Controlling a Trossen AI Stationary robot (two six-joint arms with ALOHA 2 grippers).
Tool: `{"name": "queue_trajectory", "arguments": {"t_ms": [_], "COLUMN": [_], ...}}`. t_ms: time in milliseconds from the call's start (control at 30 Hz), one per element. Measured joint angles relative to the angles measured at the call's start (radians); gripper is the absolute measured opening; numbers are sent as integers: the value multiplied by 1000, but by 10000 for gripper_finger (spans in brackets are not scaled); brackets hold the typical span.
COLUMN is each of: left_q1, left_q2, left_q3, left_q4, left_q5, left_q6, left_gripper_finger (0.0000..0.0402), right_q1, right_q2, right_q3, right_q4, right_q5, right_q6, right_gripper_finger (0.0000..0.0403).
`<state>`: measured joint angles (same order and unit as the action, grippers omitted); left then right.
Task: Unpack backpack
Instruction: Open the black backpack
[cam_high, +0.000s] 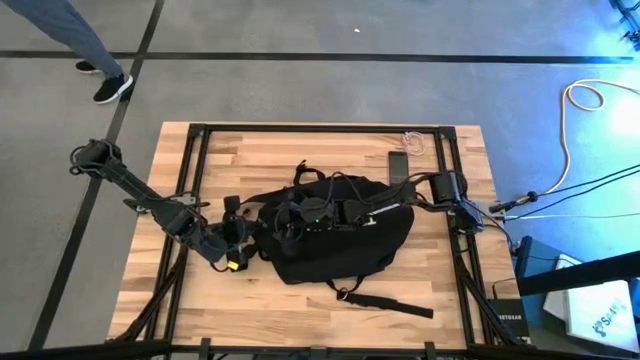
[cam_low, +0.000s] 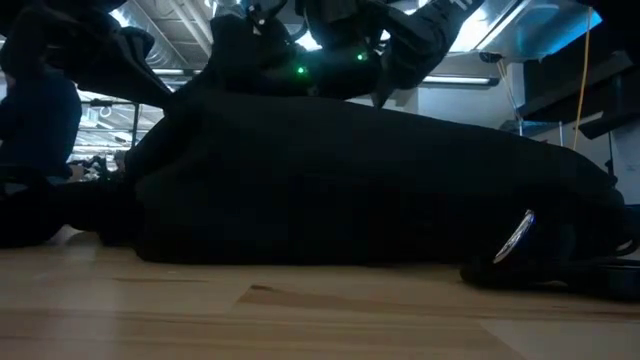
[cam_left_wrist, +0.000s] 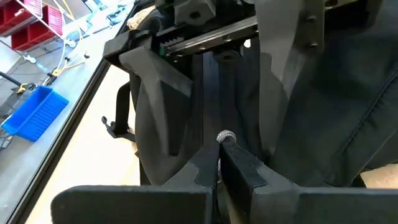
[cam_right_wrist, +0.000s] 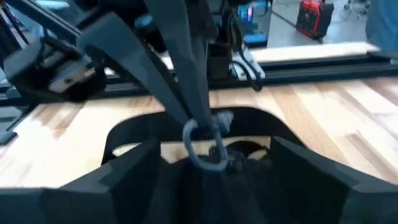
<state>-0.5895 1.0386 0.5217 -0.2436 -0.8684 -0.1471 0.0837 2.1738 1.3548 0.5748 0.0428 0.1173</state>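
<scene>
backpack (cam_high: 340, 240) lies flat in the middle of the tabletop (cam_high: 300, 150), black fabric, straps trailing off toward the near edge. a small flat phone (cam_high: 398, 164) sits on the wood just beyond it, apart from the bag. nothing else but a small coil of pale cord near the phone is out on the tabletop that i can see, so by my reading the unpacking has hardly started: the work looks to be at the zipper stage.

left hand (cam_left_wrist: 217, 168) is at the bag's left end, fingers pinched fully together. they close on a grey braided cord loop, which shows right at the tips, probably a zipper pull or its tab.

right hand (cam_right_wrist: 205, 155) is over the top of the bag, reaching in from the right. its fingers stand apart on either side of the grey cord loop pinched in the left fingertips. the fingers straddle the loop without touching it, so i would not call it held by this hand.

low view shows only the bag's dark bulk and one shiny buckle (cam_low: 515, 237). i cannot tell whether any compartment is open.

left to do: open the bag fully, take the contents out.
</scene>
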Motion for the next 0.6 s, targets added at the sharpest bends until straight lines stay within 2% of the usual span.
{"name": "queue_trajectory", "arguments": {"t_ms": [100, 233, 433, 600], "left_q1": [1, 1, 1, 1], "left_q2": [0, 0, 0, 0], "left_q3": [0, 0, 0, 0], "left_q4": [1, 2, 2, 2], "left_q5": [0, 0, 0, 0], "left_q6": [-3, 0, 1, 0], "left_gripper_finger": [0, 0, 0, 0], "right_q1": [0, -7, -6, -6], "right_q2": [10, 38, 51, 52], "right_q3": [1, 1, 0, 0], "right_q4": [18, 7, 110, 109], "right_q5": [-8, -11, 2, 1], "right_q6": [-2, -4, -26, -40], "right_gripper_finger": [307, 303, 266, 226]}}
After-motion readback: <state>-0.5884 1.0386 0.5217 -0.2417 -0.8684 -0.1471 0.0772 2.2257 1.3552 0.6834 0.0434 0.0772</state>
